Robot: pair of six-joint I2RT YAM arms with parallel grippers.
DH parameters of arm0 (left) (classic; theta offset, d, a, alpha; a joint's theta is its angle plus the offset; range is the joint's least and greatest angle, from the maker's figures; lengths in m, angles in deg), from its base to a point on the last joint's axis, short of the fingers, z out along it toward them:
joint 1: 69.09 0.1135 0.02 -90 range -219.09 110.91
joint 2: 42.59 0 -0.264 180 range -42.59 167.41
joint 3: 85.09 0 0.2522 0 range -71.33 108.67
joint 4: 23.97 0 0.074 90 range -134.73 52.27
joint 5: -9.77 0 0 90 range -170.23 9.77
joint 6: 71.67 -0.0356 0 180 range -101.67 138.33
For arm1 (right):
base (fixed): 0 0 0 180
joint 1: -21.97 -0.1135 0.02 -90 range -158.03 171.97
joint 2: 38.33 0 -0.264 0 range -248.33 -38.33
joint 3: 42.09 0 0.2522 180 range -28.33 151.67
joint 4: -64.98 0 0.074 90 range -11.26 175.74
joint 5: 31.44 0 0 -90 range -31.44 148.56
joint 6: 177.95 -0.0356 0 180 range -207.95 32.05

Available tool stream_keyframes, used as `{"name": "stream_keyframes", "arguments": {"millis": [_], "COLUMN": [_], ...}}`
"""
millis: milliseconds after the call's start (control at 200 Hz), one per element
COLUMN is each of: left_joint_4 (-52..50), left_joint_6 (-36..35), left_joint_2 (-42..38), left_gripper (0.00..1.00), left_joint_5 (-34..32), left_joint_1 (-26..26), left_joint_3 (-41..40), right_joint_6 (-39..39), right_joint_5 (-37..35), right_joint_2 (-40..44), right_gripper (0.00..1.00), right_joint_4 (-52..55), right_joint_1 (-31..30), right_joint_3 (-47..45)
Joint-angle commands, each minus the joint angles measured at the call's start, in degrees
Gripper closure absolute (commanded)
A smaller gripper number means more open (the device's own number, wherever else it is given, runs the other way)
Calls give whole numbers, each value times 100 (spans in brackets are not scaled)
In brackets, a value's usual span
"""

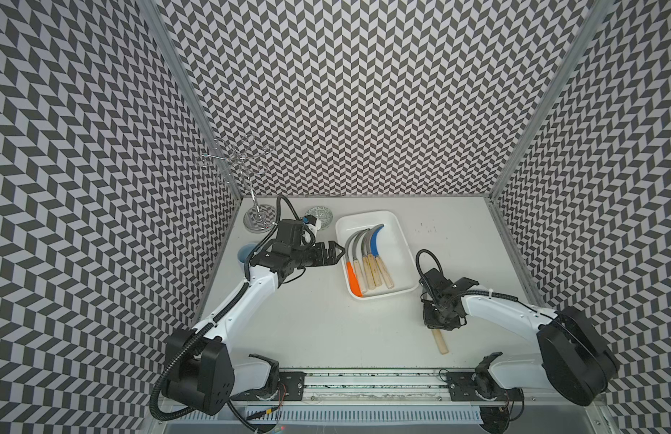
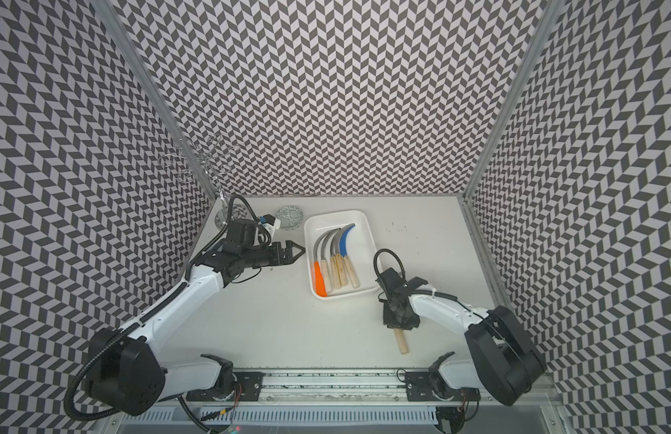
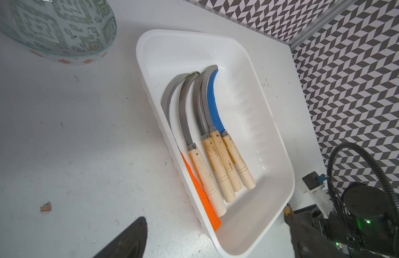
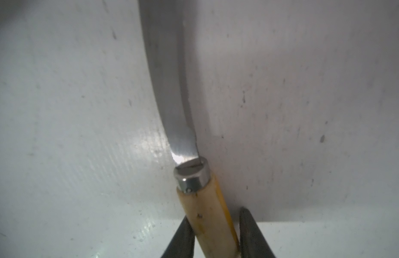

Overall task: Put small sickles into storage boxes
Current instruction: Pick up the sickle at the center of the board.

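Lying in the white tray (image 1: 379, 215), in both top views, are five sickles (image 1: 367, 263). A sixth sickle (image 1: 441, 341) lies off the tray's near right corner, under the right gripper (image 1: 441, 326). The left gripper (image 1: 335, 252) hovers just beside the tray.

Left wrist: its fingers (image 3: 131, 236) stand wide apart.

Right wrist: jaws flank the sixth sickle's handle (image 4: 205, 207); I cannot tell whether they are clamped.

Left arm extended, hand (image 1: 340, 251) slanting downward, jaws spread wide. Right wrist bent down, hand (image 1: 439, 327) vertical, jaws partly closed.
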Motion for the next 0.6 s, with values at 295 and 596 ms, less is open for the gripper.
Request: {"name": "stream_keyframes", "arguments": {"millis": [295, 596], "left_joint_4": [167, 167], "left_joint_6": [-74, -76], "left_joint_2": [-70, -70], "left_gripper": [0, 0], "left_joint_5": [94, 94], "left_joint_1": [49, 82], "left_joint_3": [-39, -47], "right_joint_6": [-49, -49], "right_joint_5": [-62, -64], "right_joint_2": [-86, -80], "right_gripper": [75, 83], "right_joint_4": [-135, -126], "right_joint_1": [-36, -36], "right_joint_3": [63, 67]}}
